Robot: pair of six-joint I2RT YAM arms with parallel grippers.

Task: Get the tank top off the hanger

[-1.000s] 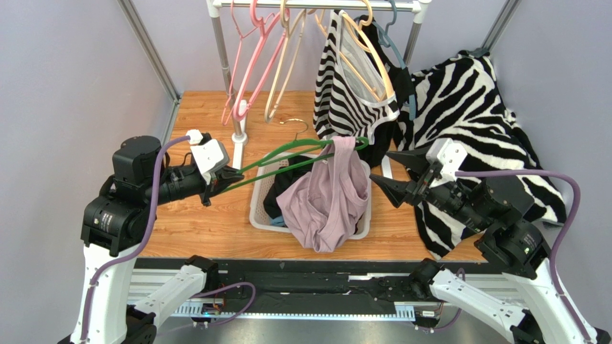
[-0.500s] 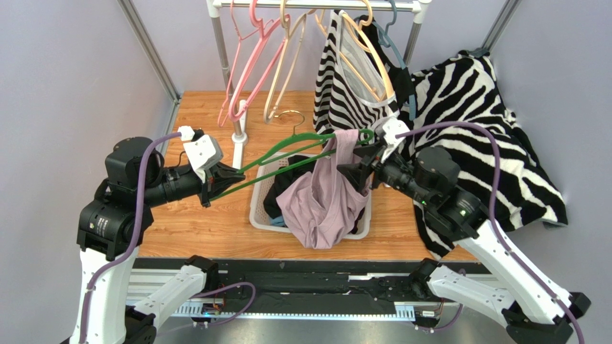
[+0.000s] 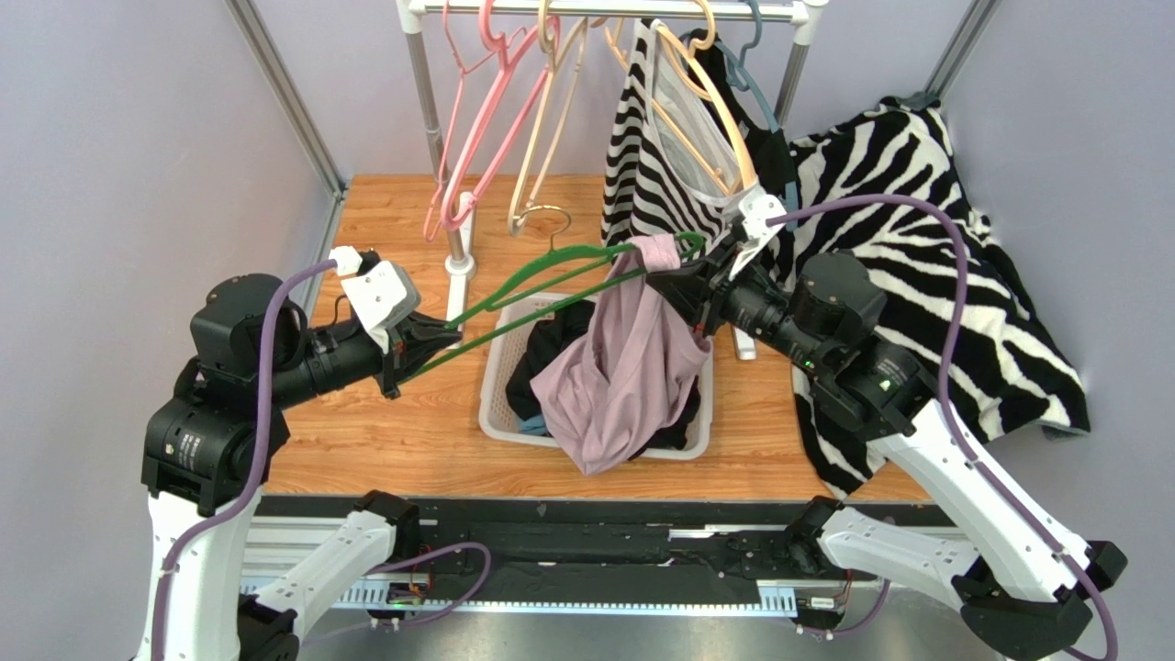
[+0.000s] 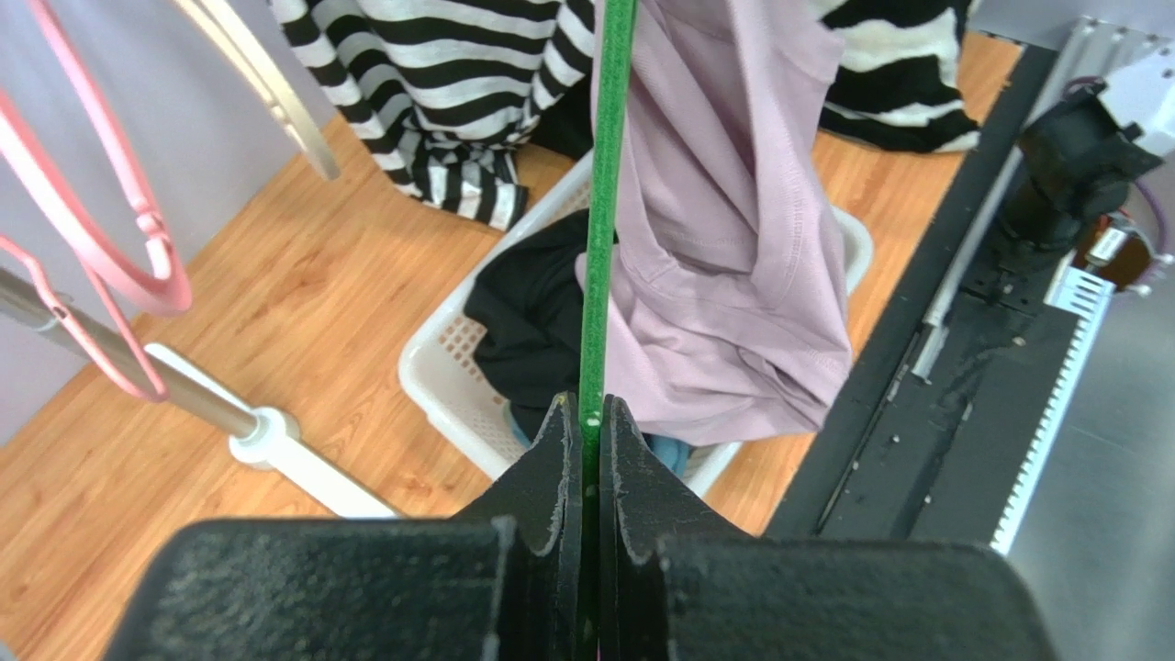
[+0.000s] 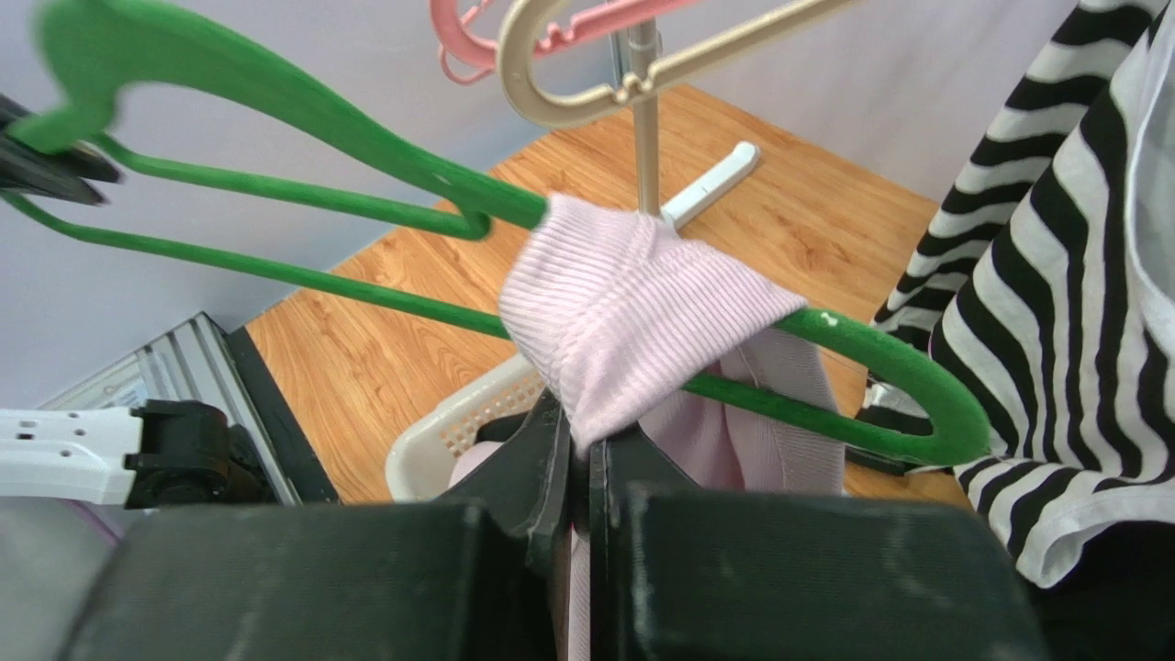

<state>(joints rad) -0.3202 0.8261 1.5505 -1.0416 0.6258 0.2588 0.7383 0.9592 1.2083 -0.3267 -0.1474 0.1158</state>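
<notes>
Right fingers [image 5: 531, 462] pinch tank top [image 3: 628, 372] hanging downward; hanger [image 4: 604, 207] runs left-right.

Lilac tank top [image 4: 731, 276], green hanger [image 4: 601, 207]

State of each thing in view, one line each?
left gripper: shut on green hanger
right gripper: shut on lilac tank top strap
green hanger: held in the air, tilted
lilac tank top: strap over hanger end, body hanging above laundry basket
laundry basket: holds dark clothing
zebra top: hung up at the back
</notes>
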